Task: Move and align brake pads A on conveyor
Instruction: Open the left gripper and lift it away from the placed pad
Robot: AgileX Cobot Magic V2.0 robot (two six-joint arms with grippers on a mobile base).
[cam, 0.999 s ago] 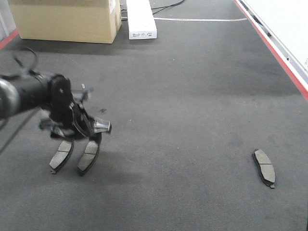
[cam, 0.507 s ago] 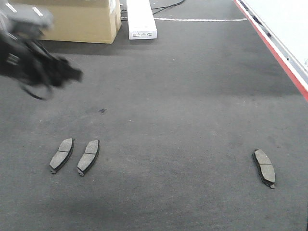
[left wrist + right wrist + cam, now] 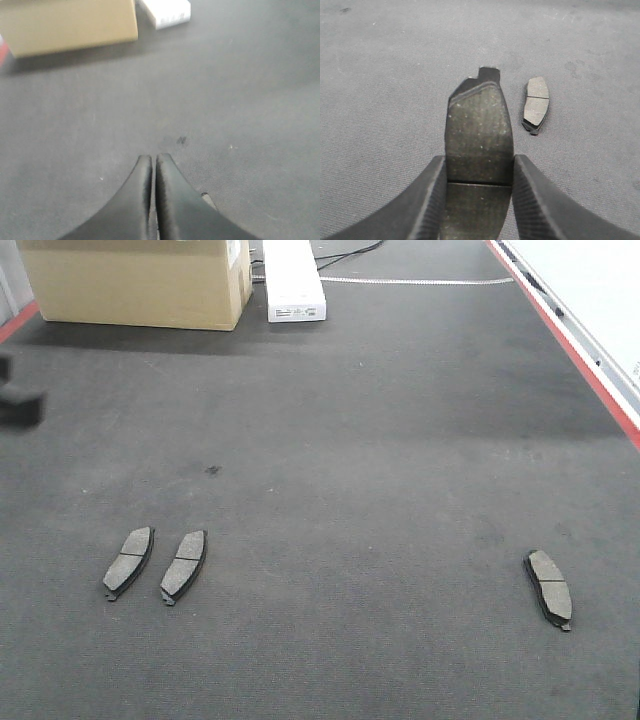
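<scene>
3 brake pads A lying flat on the conveyor (image 3: 380, 440) in the front view: 2 side by side at lower left, left one (image 3: 129, 561) and its neighbour (image 3: 184, 565) close but apart, both tilted alike; 1 more (image 3: 550, 587) alone at lower right, well apart from the pair; red rail (image 3: 580, 355) along the right edge; cardboard box (image 3: 140, 280) and white box (image 3: 293, 280) at the far end. Left gripper (image 3: 153, 165) above bare belt, fingers pressed together, holding nothing. Right gripper (image 3: 479, 172) clamped on a 4th pad (image 3: 479, 132), fingers against its 2 long edges, held well above the belt.
</scene>
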